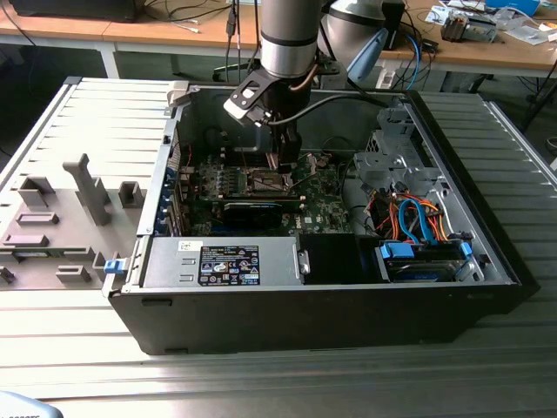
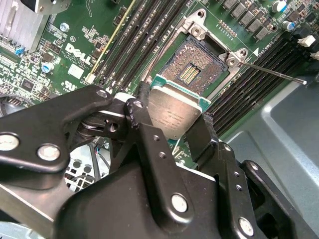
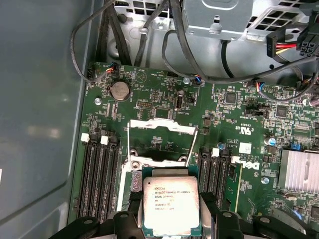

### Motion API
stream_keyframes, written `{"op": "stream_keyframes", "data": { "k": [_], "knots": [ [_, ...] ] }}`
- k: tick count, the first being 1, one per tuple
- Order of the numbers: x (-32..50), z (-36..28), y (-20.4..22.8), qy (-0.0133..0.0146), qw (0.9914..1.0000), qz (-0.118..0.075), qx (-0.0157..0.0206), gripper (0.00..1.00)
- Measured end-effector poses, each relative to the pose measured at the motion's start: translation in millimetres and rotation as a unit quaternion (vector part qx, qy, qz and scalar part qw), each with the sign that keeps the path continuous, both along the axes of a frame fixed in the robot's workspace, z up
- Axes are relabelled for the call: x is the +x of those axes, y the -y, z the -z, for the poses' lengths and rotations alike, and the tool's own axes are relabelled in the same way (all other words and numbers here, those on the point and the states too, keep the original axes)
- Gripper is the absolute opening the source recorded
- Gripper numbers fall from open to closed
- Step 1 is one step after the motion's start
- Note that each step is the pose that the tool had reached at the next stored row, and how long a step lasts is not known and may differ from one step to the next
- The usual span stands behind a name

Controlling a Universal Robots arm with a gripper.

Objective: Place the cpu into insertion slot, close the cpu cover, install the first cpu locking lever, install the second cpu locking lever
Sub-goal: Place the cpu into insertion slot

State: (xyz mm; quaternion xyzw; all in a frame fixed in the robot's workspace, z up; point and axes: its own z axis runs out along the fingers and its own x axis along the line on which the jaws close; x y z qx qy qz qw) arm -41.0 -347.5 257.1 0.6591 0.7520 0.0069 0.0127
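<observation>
Hand point(image 2: 173, 110) clamped on the cpu point(image 3: 171, 204) with 2 fingers, hovering just above the insertion slot point(image 2: 192, 64), looks like not touching it; cpu cover point(image 3: 162, 124) tipped open just beside the slot.

The arm point(image 1: 287, 39) hangs vertical, wrist down, its fingers point(image 2: 149, 142) pinched partly together.

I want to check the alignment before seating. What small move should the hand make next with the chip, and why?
Probably ease the chip down toward the open socket, keeping it square to the rim. The hand grips the chip by two opposite edges and holds it short of the socket. The socket's pin field is bare, and the cover appears swung up out of the way.
</observation>
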Motion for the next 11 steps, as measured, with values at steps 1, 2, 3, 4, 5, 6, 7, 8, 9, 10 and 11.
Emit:
{"op": "stream_keyframes", "data": {
  "k": [1, 2, 3, 4, 5, 6, 7, 8, 9, 10, 11],
  "knots": [
    [0.0, 0.1, 0.0, 0.0000, 1.00000, 0.000, 0.0000, 0.55],
    [0.0, 0.1, 0.0, 0.0000, 1.00000, 0.001, 0.0000, 0.55],
    [0.0, 0.2, 0.0, 0.0000, 1.00000, 0.001, 0.0000, 0.55],
    [0.0, 0.3, 0.0, 0.0000, 1.00000, 0.002, 0.0000, 0.55],
    [0.0, 0.3, 0.0, 0.0000, 1.00000, 0.002, 0.0000, 0.55],
    [0.0, 0.4, 0.0, 0.0000, 1.00000, 0.003, 0.0000, 0.55],
    [0.0, 0.5, 0.0, 0.0000, 0.99999, 0.004, 0.0000, 0.55],
    [0.0, 0.5, 0.0, 0.0000, 0.99999, 0.004, 0.0000, 0.55],
    [0.0, 0.6, 0.0, 0.0000, 0.99999, 0.005, 0.0000, 0.55],
    [0.0, 0.6, 0.0, 0.0000, 0.99999, 0.005, 0.0000, 0.55],
    [0.0, 0.7, 0.0, 0.0000, 0.99998, 0.006, 0.0000, 0.55]
  ]
}}
